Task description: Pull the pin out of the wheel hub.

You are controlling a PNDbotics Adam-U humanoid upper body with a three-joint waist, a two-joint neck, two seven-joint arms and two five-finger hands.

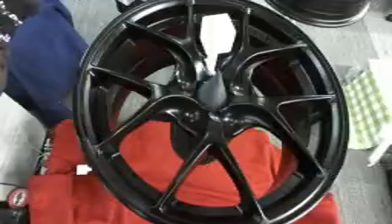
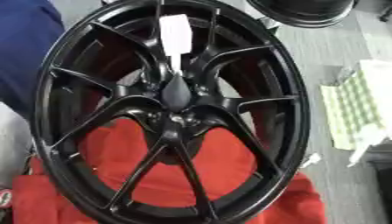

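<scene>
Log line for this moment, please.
wheel: flat on red cloth | hub: pin not discernible | robot hands: out of view

Brightness: I get even, fairly bright light, no hard shadows.
Glare: soft sheen along the wheel (image 1: 211, 109) rim and spokes — a white label (image 2: 175, 37) washes out.
Focus: both eyes look soft to me; edges smear, the hub centre is a dark blur.
Colour: the red cloth (image 1: 191, 175) is saturated — folds barely read.
</scene>
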